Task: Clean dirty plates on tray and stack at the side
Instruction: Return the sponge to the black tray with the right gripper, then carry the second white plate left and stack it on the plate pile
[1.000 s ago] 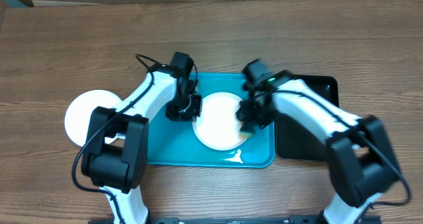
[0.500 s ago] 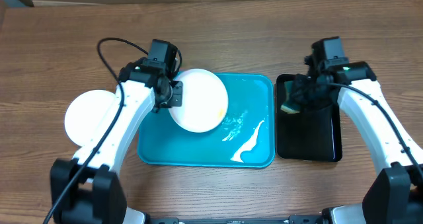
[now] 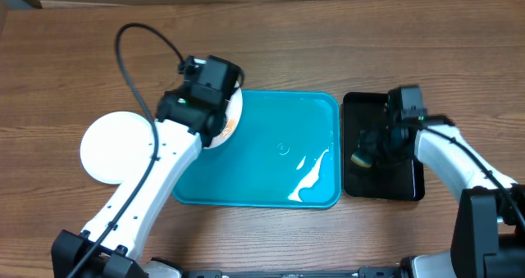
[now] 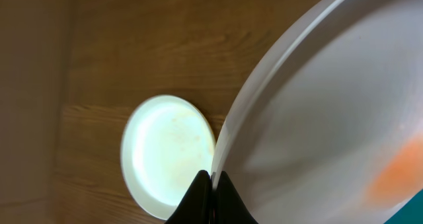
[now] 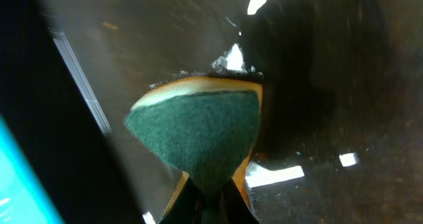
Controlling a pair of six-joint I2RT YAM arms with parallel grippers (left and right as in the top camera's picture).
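My left gripper (image 4: 212,184) is shut on the rim of a white plate (image 4: 330,118) with an orange smear, held tilted over the left edge of the turquoise tray (image 3: 279,171); in the overhead view the plate (image 3: 231,118) is mostly hidden under the left gripper (image 3: 215,114). A pale plate (image 3: 111,147) lies on the table left of the tray and shows in the left wrist view (image 4: 168,154). My right gripper (image 5: 208,191) is shut on a green sponge (image 5: 198,128) over the black tray (image 5: 317,85); it also shows in the overhead view (image 3: 373,151).
The black tray (image 3: 406,184) stands right of the turquoise tray. The turquoise tray holds no plates and has wet glossy streaks (image 3: 310,173). The left arm's black cable (image 3: 131,56) loops over the table at the back left.
The left gripper has lifted the plate off the tray and tilted it up at the tray's left edge. The right gripper with the sponge has moved to the right, over the black tray.
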